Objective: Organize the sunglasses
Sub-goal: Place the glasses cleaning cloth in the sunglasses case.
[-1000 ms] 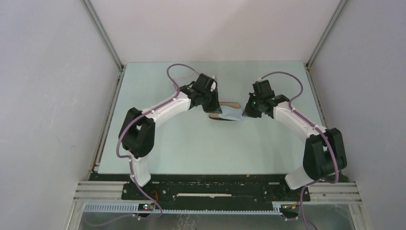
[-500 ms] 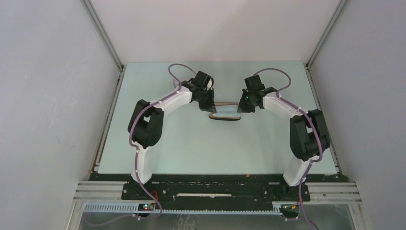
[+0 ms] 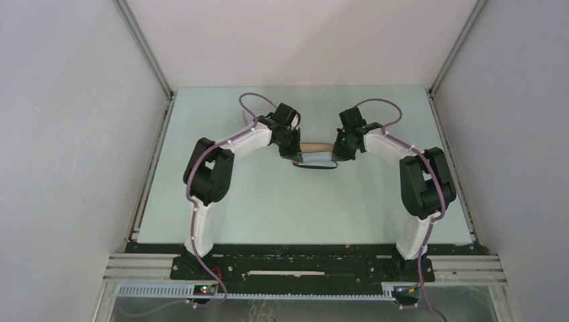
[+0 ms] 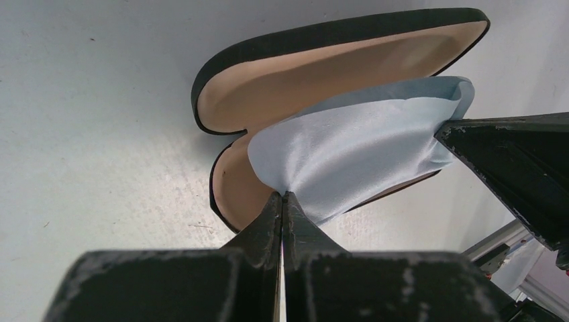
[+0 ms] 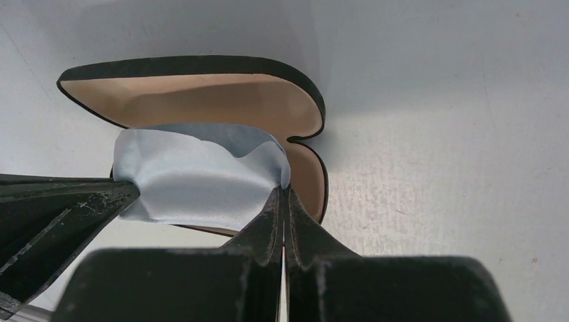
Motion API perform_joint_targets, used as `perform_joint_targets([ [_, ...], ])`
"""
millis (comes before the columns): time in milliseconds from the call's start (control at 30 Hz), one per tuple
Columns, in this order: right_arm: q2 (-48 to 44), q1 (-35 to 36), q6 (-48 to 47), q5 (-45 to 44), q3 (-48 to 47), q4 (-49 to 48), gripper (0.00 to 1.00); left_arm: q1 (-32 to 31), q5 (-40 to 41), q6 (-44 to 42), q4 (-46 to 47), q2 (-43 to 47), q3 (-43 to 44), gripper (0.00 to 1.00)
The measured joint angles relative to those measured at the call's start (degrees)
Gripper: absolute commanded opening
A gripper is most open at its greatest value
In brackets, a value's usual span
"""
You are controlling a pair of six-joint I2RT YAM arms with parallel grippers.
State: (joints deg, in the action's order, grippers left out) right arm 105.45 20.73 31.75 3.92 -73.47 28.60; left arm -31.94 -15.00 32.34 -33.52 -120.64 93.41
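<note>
Top view: over the last second both arms have drawn inward, lowering the cloth (image 3: 317, 159) onto the open case (image 3: 315, 145) on the bench (image 3: 268, 201).

Left wrist: the left jaws are pressed together, pinching a cloth corner at their tips.

Right wrist: the right jaws pinch the opposite corner the same way. The sunglasses are not visible and probably lie beneath the cloth, so the covering looks nearly done.

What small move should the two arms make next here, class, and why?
Probably lower the cloth into the open case together: the left tool and right tool each pinch one end, holding it spread over the tan lining.
</note>
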Motion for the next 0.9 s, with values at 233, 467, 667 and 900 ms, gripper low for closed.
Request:
perform_joint_targets([
  [233, 0.44, 0.79, -0.35, -0.04, 0.0, 0.2, 0.0, 0.02, 0.33, -0.9, 0.83, 0.0, -2.14, 0.0],
  [467, 0.85, 1.95, -0.42, -0.5, 0.28, 0.28, 0.0, 0.02, 0.59, -1.33, 2.03, 0.0, -5.33, 0.0],
  [667, 0.85, 2.78, -0.37, -2.27, 2.1, 0.33, 0.0, 0.07, 1.18, -1.33, 2.51, 0.11, -6.82, 0.0],
  [900, 0.85, 3.45, -0.31, -4.11, 3.96, -0.5, 0.0, 0.04, 1.18, -1.31, 3.61, 0.63, -7.72, 0.0],
])
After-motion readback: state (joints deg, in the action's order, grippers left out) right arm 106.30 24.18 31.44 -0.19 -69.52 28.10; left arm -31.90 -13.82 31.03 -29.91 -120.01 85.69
